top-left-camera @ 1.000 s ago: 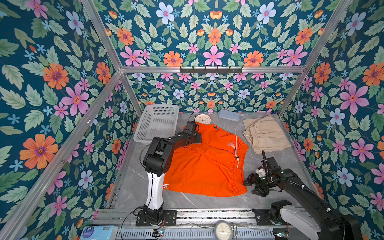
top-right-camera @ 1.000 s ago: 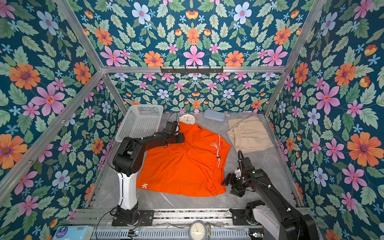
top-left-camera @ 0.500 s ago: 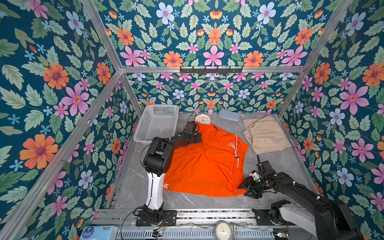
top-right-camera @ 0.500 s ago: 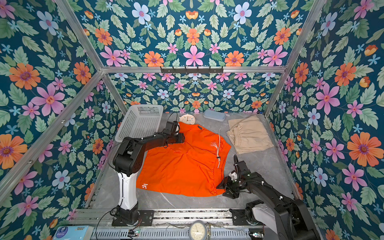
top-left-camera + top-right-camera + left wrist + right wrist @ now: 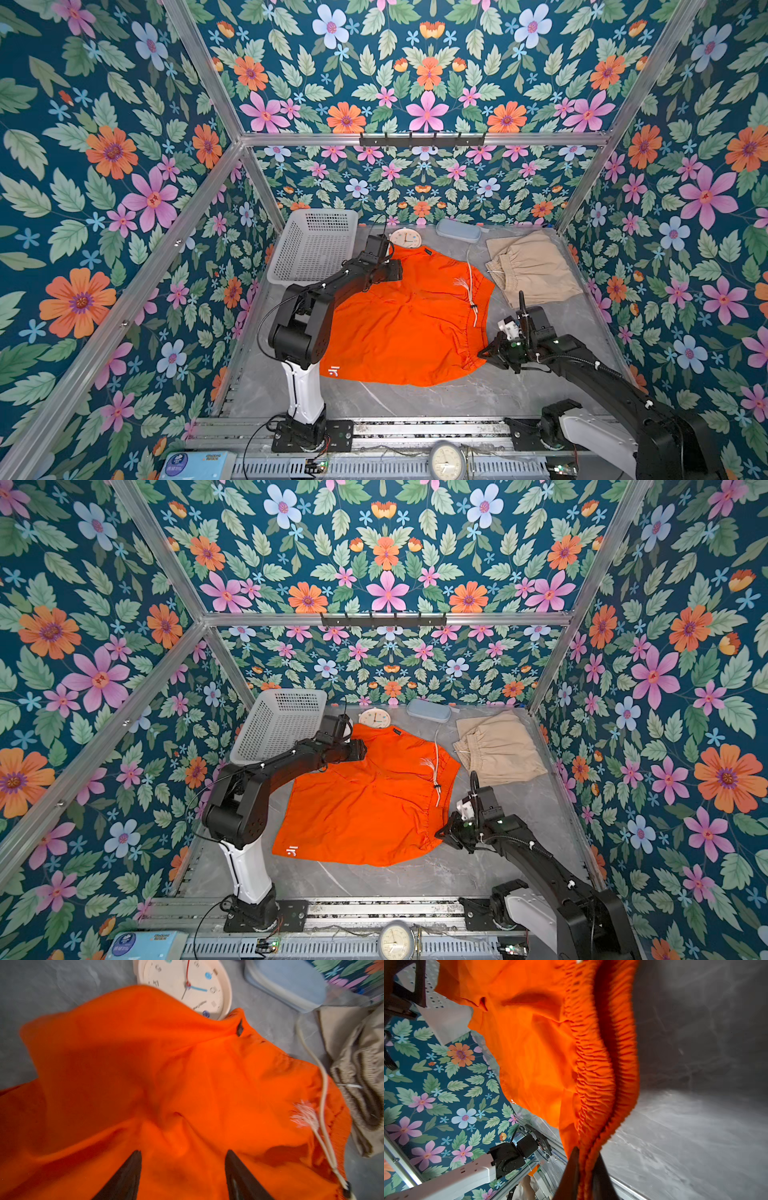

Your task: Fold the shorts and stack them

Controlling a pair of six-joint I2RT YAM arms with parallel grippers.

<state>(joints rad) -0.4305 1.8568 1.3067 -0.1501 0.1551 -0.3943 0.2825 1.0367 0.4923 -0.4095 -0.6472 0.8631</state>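
What is hard to see comes first. A basket (image 5: 316,249) stands at the far-left corner of the orange shorts (image 5: 407,328). The left arm (image 5: 328,286) crosses that corner. In both top views it hides the cloth beneath it and the fingertips of the left gripper (image 5: 395,271). The left wrist view is blurred, and its fingers (image 5: 124,1176) show only as dark wedges cut off at the picture's edge. The clock (image 5: 187,987) sits at the shorts' far edge, with the hem lying over part of its rim. A case (image 5: 457,230) lies past the same far edge, right of the clock. The right wrist view is smeared too. The tan shorts (image 5: 536,270) lie folded just right of the orange pair. I cannot tell whether the two touch.

The orange shorts are spread on the table (image 5: 415,403), with the waistband (image 5: 593,1076) along their right side. A white drawstring (image 5: 469,282) trails across that end.

Now the grippers. The left gripper (image 5: 182,1152) is over the shorts' far-left part, its fingers well apart with nothing pinched between them. I cannot tell whether the tips touch the cloth. The right gripper (image 5: 586,1152) is at the shorts' near-right corner (image 5: 484,354). Its fingers are closed tight on the gathered waistband, which runs out from between them.
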